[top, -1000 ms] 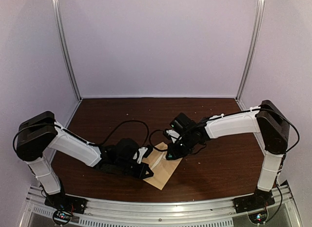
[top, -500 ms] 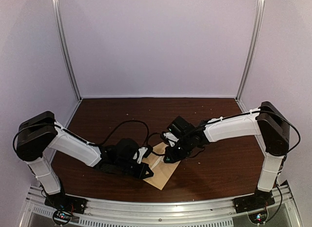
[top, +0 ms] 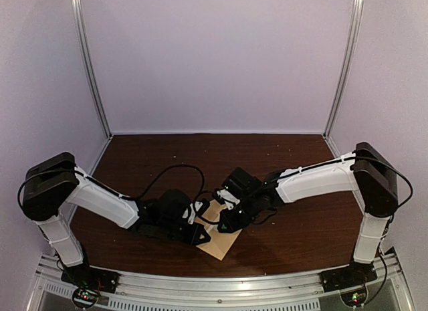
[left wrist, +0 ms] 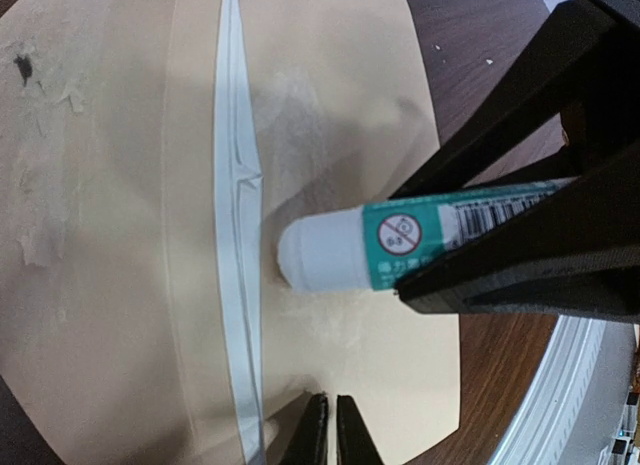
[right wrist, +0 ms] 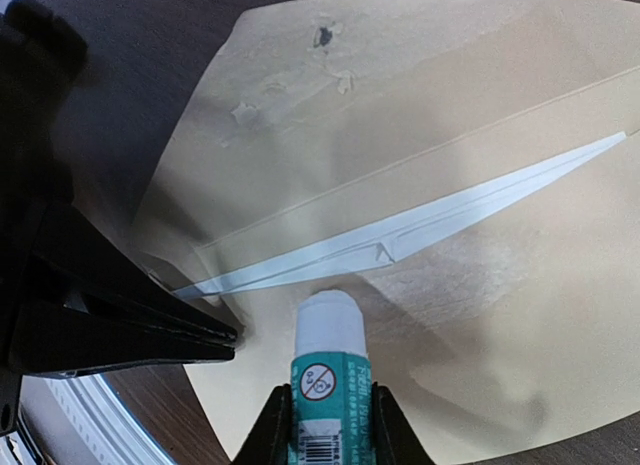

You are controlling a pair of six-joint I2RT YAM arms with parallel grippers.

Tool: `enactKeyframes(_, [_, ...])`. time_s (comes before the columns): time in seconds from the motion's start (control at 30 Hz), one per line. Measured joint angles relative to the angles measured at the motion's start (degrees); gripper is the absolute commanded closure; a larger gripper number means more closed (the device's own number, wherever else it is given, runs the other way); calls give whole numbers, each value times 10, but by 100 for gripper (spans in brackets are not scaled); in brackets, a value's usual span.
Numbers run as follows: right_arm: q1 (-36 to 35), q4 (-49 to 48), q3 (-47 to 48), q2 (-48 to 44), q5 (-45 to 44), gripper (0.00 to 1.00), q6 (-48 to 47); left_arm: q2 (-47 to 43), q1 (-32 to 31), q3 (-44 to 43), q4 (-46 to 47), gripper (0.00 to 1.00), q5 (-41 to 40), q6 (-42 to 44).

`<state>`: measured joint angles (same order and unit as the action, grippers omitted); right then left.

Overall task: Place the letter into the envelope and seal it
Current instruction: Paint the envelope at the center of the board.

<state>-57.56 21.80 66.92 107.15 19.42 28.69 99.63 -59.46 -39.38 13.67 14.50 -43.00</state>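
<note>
The left claw [top: 202,236] and right claw [top: 225,224] hang close together over the tan envelope [top: 224,245] — on the dark table [top: 301,231].

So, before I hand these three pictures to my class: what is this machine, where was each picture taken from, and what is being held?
It is a pair of robot arms bolted at the near edge of a brown table. The wide picture comes from a fixed camera above and behind them, so the left arm is on the left and the right arm on the right. The other two pictures come from a small camera on each wrist, looking along that arm's jaws.

A tan envelope lies flat between the arms with its flap open. A pale strip of the letter shows at its mouth. The right jaws are closed on a glue stick, with its white tip close beside that strip. The left jaws are shut, with their tips down at the envelope. I cannot tell whether they pinch it.
</note>
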Motion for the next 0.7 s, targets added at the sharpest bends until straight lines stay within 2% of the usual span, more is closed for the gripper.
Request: enactKeyframes(0.7, [80, 12, 0, -1, -2, 100, -37, 0, 0, 0, 0, 96, -1, 0])
